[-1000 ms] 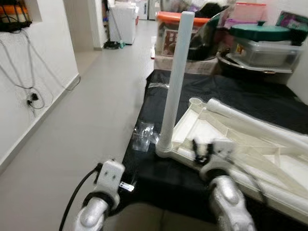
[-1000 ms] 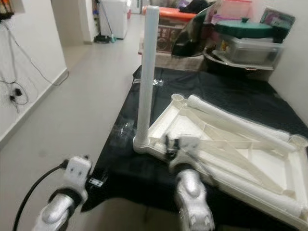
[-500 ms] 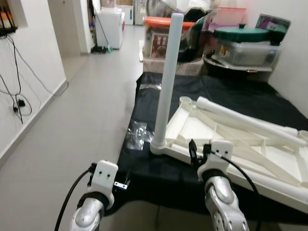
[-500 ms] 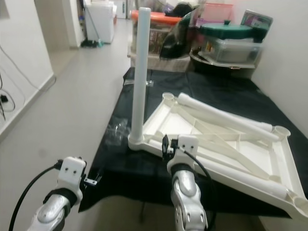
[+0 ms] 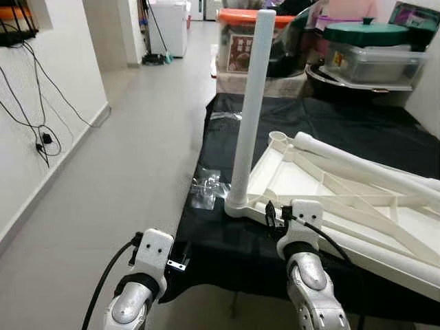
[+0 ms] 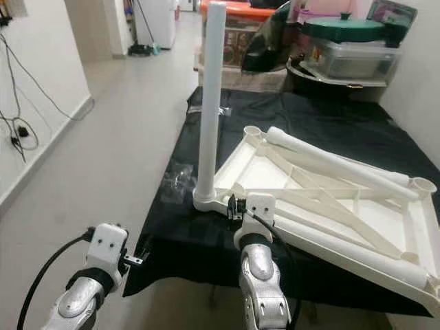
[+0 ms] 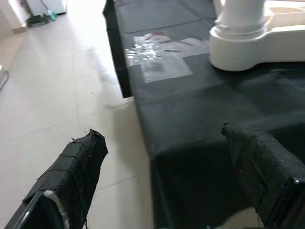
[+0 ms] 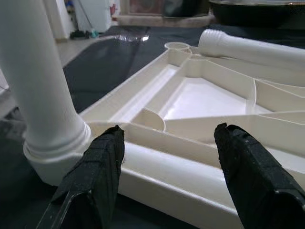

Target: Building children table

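Tabletop (image 5: 357,199), a white plastic children's piece, lay upside down on the black-covered worktop (image 5: 227,251) just ahead of the right gripper (image 8: 167,157), whose fingers stood released above its near rim. One leg (image 5: 251,103) stood upright in the corner socket beside that gripper; loose legs (image 6: 337,161) lay beyond. It looked light, stiff and slick, best taken by the ribbed rim. The left gripper (image 7: 167,162) hovered released off the worktop's edge.

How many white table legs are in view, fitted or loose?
4: one leg upright in the tabletop's near-left corner socket, three loose legs lying across its underside. Others may be hidden.
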Available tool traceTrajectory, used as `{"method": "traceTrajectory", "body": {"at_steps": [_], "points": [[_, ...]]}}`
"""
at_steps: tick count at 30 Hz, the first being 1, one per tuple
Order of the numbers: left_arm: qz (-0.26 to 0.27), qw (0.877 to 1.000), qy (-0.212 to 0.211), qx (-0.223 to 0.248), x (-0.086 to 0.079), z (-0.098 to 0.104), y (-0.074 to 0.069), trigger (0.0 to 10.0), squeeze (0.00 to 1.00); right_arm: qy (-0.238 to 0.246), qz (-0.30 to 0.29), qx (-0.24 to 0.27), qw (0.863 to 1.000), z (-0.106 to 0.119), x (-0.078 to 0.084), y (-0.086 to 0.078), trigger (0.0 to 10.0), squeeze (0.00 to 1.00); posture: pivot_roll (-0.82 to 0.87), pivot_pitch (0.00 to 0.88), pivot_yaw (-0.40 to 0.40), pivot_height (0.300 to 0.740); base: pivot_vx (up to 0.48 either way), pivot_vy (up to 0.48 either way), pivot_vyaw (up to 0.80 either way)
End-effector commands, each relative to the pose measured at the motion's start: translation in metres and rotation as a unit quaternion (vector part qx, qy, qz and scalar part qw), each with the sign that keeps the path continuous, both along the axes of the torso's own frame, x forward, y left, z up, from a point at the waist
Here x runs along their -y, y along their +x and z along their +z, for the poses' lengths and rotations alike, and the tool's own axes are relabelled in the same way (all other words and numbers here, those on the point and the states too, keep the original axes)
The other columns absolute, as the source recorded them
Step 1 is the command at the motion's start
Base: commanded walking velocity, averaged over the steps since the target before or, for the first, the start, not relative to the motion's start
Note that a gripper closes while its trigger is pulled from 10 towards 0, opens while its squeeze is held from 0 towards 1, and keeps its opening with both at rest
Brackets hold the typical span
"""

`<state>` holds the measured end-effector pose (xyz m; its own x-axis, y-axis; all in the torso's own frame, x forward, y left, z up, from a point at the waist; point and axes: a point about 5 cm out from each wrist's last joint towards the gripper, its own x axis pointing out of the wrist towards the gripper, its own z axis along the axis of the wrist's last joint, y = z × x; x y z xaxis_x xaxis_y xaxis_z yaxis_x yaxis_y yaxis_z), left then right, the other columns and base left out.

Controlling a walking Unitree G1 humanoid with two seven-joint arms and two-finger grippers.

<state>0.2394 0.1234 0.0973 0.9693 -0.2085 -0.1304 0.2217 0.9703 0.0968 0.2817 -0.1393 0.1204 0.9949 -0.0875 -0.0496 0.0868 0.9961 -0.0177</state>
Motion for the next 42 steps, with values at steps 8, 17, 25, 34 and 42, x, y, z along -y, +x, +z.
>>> {"method": "traceTrajectory", "body": {"at_steps": [8, 17, 25, 34, 42], "points": [[0.016, 0.999, 0.006, 0.04, -0.001, 0.011, -0.002, 10.0, 0.0, 0.058, 0.1, 0.04, 0.992, 0.014, -0.009, 0.009, 10.0, 0.0, 0.13, 0.0, -0.07, 0.74, 0.0, 0.0, 0.0], [0.011, 0.999, 0.001, 0.036, 0.002, 0.012, -0.005, 10.0, 0.0, 0.044, 0.209, 0.052, 0.976, 0.025, -0.006, 0.034, 10.0, 1.0, 0.13, 0.0, -0.074, 0.74, 0.0, 0.0, 0.0], [0.005, 0.999, 0.004, 0.035, 0.006, 0.012, -0.01, 10.0, 0.0, -0.03, 0.073, 0.038, 0.996, 0.02, 0.044, 0.038, 10.0, 0.0, 0.12, 0.01, -0.073, 0.74, 0.0, 0.0, 0.0], [0.073, 0.995, 0.019, 0.059, -0.015, 0.02, -0.005, 10.0, 0.0, -0.033, -0.063, 0.042, 0.997, 0.016, 0.049, 0.018, 10.0, 0.0, 0.13, 0.0, -0.076, 0.74, 0.0, 0.0, 0.0], [0.24, 0.962, 0.06, 0.119, -0.08, 0.049, 0.003, 10.0, 0.0, -0.04, -0.161, 0.051, 0.985, 0.023, 0.079, 0.026, 10.0, 0.0, 0.13, 0.0, -0.078, 0.74, 0.045, 0.0, 0.0]]}}
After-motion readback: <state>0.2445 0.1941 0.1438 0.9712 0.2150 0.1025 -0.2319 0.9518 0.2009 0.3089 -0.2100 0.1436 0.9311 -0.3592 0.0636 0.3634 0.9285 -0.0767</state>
